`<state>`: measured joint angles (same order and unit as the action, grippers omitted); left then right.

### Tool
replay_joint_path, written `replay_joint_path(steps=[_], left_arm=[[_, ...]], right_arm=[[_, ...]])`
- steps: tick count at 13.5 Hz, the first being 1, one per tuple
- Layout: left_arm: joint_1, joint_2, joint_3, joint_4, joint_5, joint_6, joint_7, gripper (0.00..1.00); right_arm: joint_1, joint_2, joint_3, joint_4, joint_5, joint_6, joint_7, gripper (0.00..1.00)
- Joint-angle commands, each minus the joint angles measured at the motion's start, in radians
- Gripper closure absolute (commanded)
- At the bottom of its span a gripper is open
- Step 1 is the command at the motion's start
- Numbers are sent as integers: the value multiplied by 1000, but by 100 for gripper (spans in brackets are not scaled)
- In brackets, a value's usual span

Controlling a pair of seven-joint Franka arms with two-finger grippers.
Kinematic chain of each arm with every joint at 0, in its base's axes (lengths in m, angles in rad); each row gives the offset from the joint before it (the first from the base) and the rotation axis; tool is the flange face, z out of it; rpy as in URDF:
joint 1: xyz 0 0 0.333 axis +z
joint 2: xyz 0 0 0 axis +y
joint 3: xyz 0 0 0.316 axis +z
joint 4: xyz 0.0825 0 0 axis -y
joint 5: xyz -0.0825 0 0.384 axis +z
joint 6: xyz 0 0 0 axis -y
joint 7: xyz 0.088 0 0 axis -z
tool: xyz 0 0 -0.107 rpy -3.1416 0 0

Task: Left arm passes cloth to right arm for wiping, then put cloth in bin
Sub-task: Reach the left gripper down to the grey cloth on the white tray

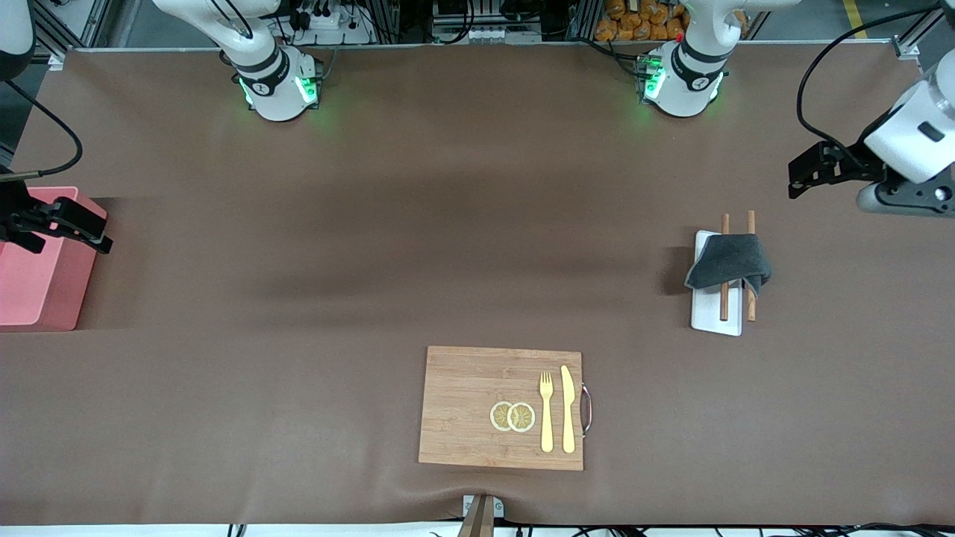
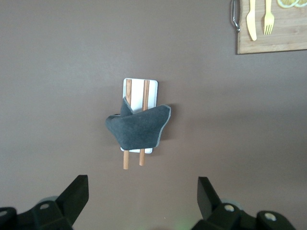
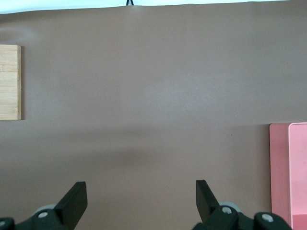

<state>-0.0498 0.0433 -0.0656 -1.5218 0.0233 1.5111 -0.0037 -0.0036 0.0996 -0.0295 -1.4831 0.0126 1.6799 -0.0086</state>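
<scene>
The dark grey cloth (image 1: pixel 730 261) lies crumpled on a white tray (image 1: pixel 716 319), draped over two wooden sticks (image 1: pixel 724 302). My left gripper (image 1: pixel 804 175) hangs open and empty over bare mat near the table's edge at the left arm's end, apart from the cloth. Its wrist view shows the cloth (image 2: pixel 139 127) and the tray (image 2: pixel 140 86) ahead of the open left gripper (image 2: pixel 143 201). The pink-red bin (image 1: pixel 37 291) stands at the right arm's end of the table. My right gripper (image 1: pixel 78 227) hovers open over the bin's rim, holding nothing. In the right wrist view the bin (image 3: pixel 288 172) sits beside the right gripper (image 3: pixel 141 203).
A wooden cutting board (image 1: pixel 470 403) lies near the front edge, mid-table. It carries a yellow fork (image 1: pixel 547 410), a yellow knife (image 1: pixel 568 409) and two lemon slices (image 1: pixel 513 416). A brown mat covers the table. The board's edge (image 3: pixel 9 81) shows in the right wrist view.
</scene>
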Motion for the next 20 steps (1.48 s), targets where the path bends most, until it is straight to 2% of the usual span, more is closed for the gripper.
replay_joint_path(steps=[1,3,5,7,9,11,14,20], left_arm=[[-1,99,-6,11,29,-5,-42,0],[11,176,-11,5,15,37,-3,0],[5,245,-13,2,10,61,120,0],[16,274,-13,-44,-40,92,212,0],[19,311,-11,-70,-43,116,423,0],[27,352,-11,-69,-45,118,562,0],[60,418,-10,-66,-43,124,743,0],[56,475,-10,-77,-54,132,774,0]], right_arm=[[-6,12,6,21,9,-2,2,0],[-3,14,8,20,9,-2,1,0],[1,28,8,21,9,-2,1,0],[1,34,10,21,9,0,1,0],[-7,37,11,21,12,-2,-5,0],[-33,32,2,17,107,-8,-33,0],[-58,38,3,12,164,-12,-30,0],[-10,34,8,14,156,-32,45,0]])
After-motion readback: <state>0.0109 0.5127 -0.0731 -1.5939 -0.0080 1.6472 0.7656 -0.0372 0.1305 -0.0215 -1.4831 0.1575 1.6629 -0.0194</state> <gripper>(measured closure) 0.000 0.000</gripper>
